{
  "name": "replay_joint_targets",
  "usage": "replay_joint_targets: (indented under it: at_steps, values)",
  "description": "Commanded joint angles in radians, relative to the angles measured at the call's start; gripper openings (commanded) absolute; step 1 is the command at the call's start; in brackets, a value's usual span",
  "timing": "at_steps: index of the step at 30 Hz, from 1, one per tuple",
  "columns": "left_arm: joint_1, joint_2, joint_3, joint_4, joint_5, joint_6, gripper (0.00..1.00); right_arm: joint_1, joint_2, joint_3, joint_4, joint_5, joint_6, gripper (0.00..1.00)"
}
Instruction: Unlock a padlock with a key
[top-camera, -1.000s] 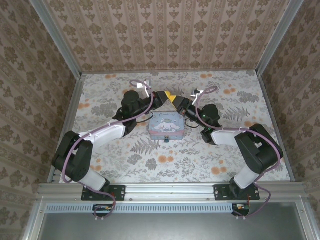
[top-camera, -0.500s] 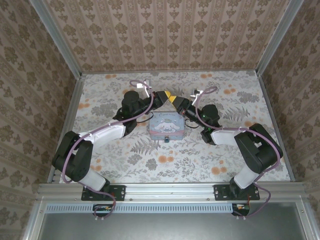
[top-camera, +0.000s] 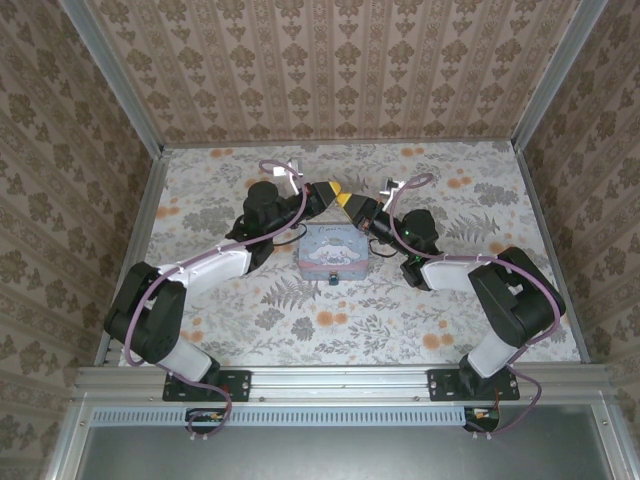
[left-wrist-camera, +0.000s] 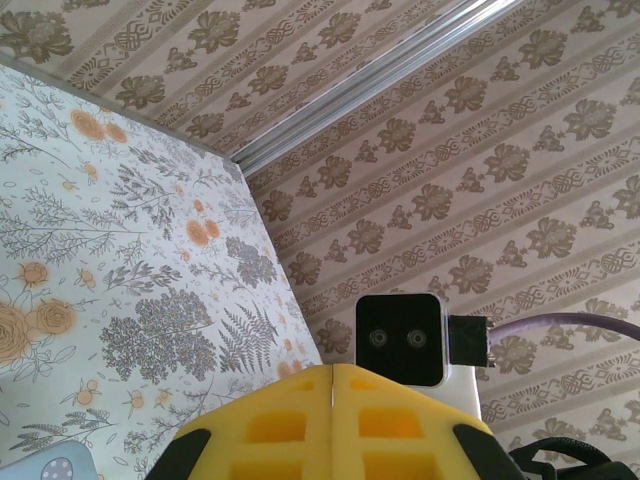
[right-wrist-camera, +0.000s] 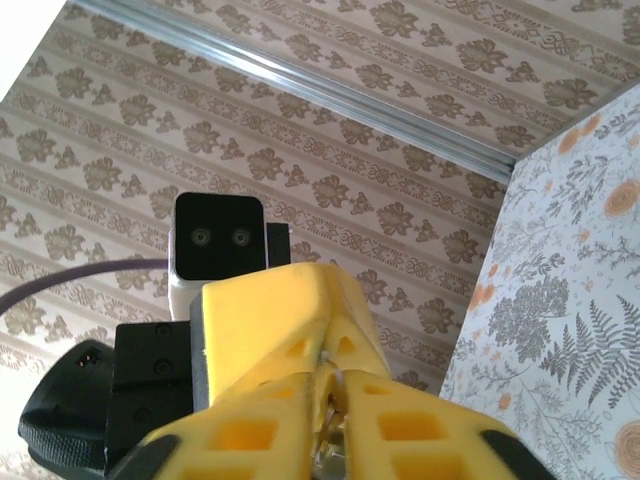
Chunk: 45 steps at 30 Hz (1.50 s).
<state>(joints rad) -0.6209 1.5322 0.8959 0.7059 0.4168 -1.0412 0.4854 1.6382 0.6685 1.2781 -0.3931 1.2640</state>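
Well, biggest first: the flowered table (top-camera: 470, 300) spreads wide to either side of both pincers, with open floor left, right and back toward the arm bases. Patterned walls (top-camera: 340, 70) box it in on three sides, the back one lying beyond the tips. Both arms fold inward and meet over the middle.

Just nearward of the two pincers, and lower, sits the pale-blue tin (top-camera: 335, 250). The padlock (top-camera: 328, 281) is right at the tin's near edge, so the tin lies between it and the tips. It's a tiny dark speck, and its keyhole is too small to read.

The left pincer (left-wrist-camera: 331, 368) is squeezed flat, yellow pads flush, with nothing to see in the seam. The right pincer (right-wrist-camera: 328, 385), raised off the table and almost tip to tip with it, is pinched narrow too. A thin pale sliver sits in its seam. I take that for the key (right-wrist-camera: 327, 392), though it's barely visible.

So the step, as I judge it, is passing the key from the left pincer to the right. After that, the left should come round the tin, open up and pin the lock body. The right then drops low with the key lined along the keyhole. Mind the tin's rim, and go over or around it. Elbows have plenty of side room; the back wall is the tight edge.
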Motion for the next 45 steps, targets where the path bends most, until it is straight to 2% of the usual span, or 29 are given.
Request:
replay_joint_targets:
  at_steps: [1, 3, 17, 26, 27, 32, 34, 37, 45]
  values:
    - [0.002, -0.003, -0.013, 0.036, -0.007, -0.010, 0.00, 0.006, 0.011, -0.004, 0.049, 0.022, 0.003, 0.05]
    - [0.003, -0.008, -0.019, 0.036, -0.011, -0.010, 0.00, 0.001, 0.013, -0.012, 0.049, 0.032, 0.009, 0.00]
    - [0.004, -0.065, -0.085, 0.044, -0.040, -0.013, 0.00, -0.030, 0.011, -0.041, 0.050, 0.084, 0.029, 0.00]
    - [0.004, -0.058, -0.078, 0.045, -0.038, -0.020, 0.00, -0.031, 0.017, -0.030, 0.046, 0.052, 0.033, 0.00]
    - [0.007, -0.059, -0.075, 0.041, -0.037, -0.020, 0.05, -0.032, 0.018, -0.032, 0.043, 0.042, 0.032, 0.00]
    - [0.045, -0.096, -0.082, 0.008, -0.017, -0.034, 0.41, -0.044, 0.003, -0.058, 0.015, 0.002, 0.025, 0.00]
    - [0.061, -0.127, -0.093, -0.026, -0.014, -0.026, 0.50, -0.051, -0.011, -0.068, -0.014, -0.018, 0.015, 0.00]
    - [0.074, -0.184, -0.107, -0.115, -0.004, 0.014, 0.60, -0.063, -0.044, -0.069, -0.107, -0.056, -0.014, 0.00]
    - [0.063, -0.327, -0.131, -0.443, -0.001, 0.194, 0.76, -0.069, -0.156, -0.047, -0.434, -0.136, -0.156, 0.00]
